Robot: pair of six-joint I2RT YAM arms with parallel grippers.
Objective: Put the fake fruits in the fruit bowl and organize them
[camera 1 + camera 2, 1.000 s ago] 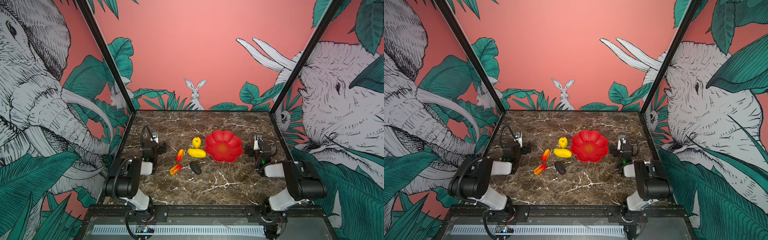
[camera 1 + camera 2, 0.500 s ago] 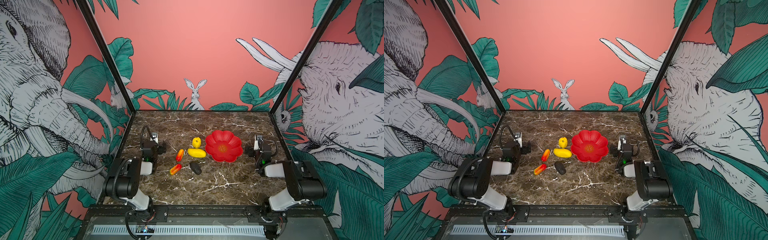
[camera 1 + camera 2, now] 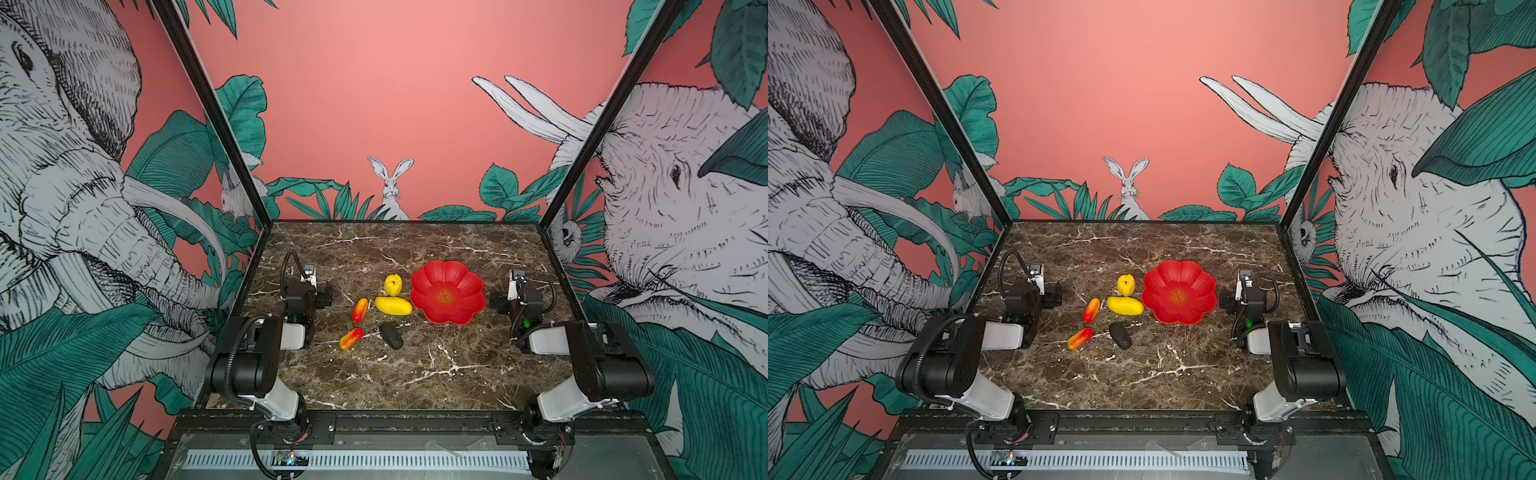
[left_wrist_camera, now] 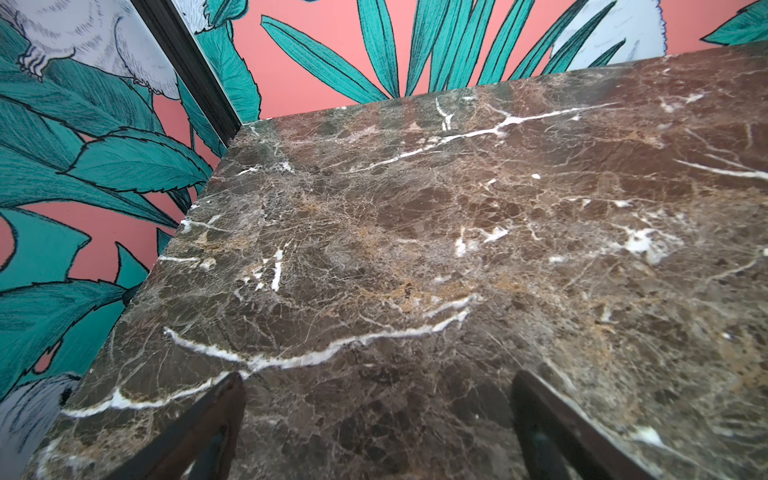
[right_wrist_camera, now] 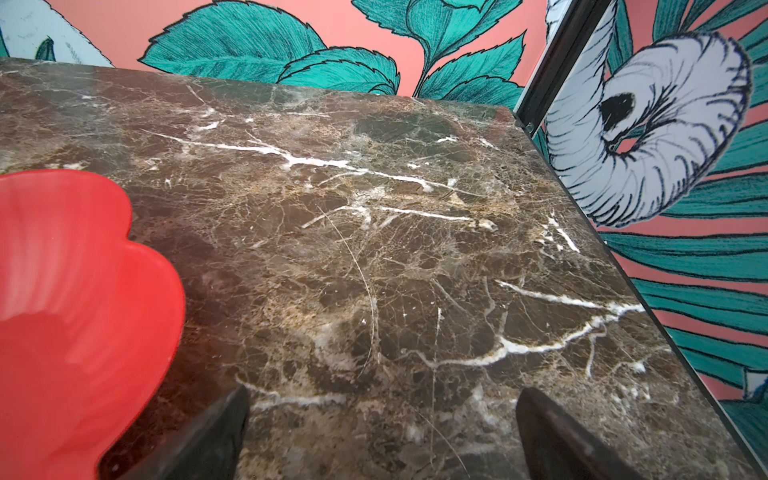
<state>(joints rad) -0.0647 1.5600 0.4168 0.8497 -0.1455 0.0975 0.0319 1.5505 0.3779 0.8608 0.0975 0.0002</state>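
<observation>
Marble tabletop [image 3: 415,374], dark brown with white veins, fills the booth between jungle murals. On it sits the fruit bowl [image 3: 467,309], a red flower-shaped dish with nothing in it. The round yellow fruit [image 3: 392,285] and the yellow oval [image 3: 393,305] lie just beside its left rim. Farther left are the upper red-orange oblong [image 3: 359,310] and the lower red-orange oblong [image 3: 350,338], with the black oval [image 3: 391,336] toward the front.

Our left gripper [image 4: 378,399] hangs over bare marble left of the fruits, jaws spread wide and empty. Our right gripper [image 5: 382,399], just right of the bowl, is equally wide and empty.

We judge the first pick is the step in hand. The left arm looks better placed — the right would have to reach across the dish. We should come straight down and close across a fruit's short axis, since glossy rounded pieces may slip out. We should release low inside a petal — the dish is shallow, so a dropped fruit could roll off.
</observation>
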